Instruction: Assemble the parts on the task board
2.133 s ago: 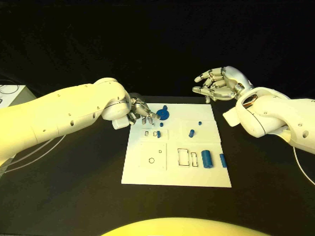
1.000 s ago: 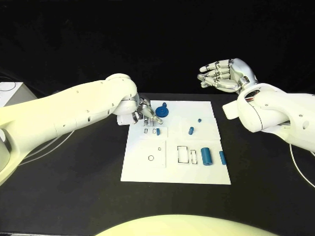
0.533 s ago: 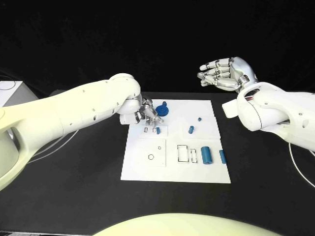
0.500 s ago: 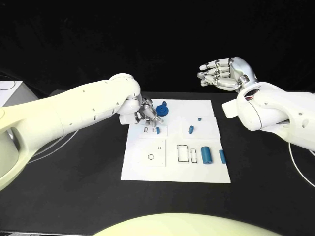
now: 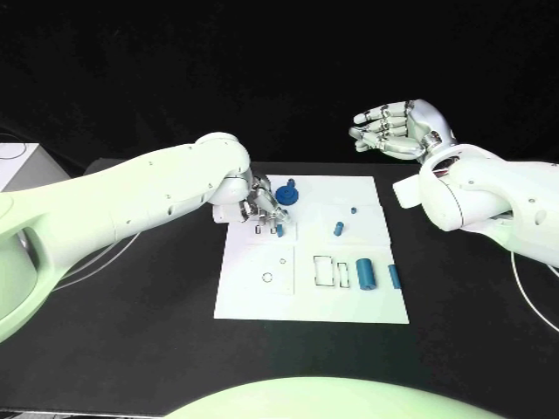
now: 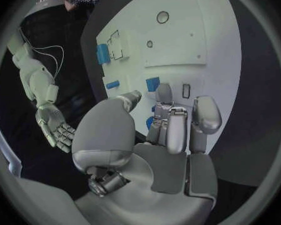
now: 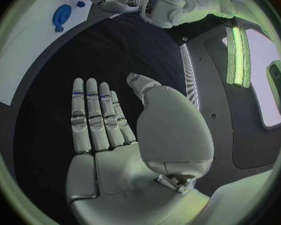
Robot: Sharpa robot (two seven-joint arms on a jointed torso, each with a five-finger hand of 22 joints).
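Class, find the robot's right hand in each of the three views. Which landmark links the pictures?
Head view: right hand open, at the picture's upper right, beyond the task board.
Left wrist view: right hand over the dark table, off the task board's edge.
Right wrist view: right hand mid-circle, fingers straight.
Shared landmark: the task board.

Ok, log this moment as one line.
left hand: fingers raised near a blue part, board's far-left area, grip unclear | right hand: open, raised off the board | loose parts on board
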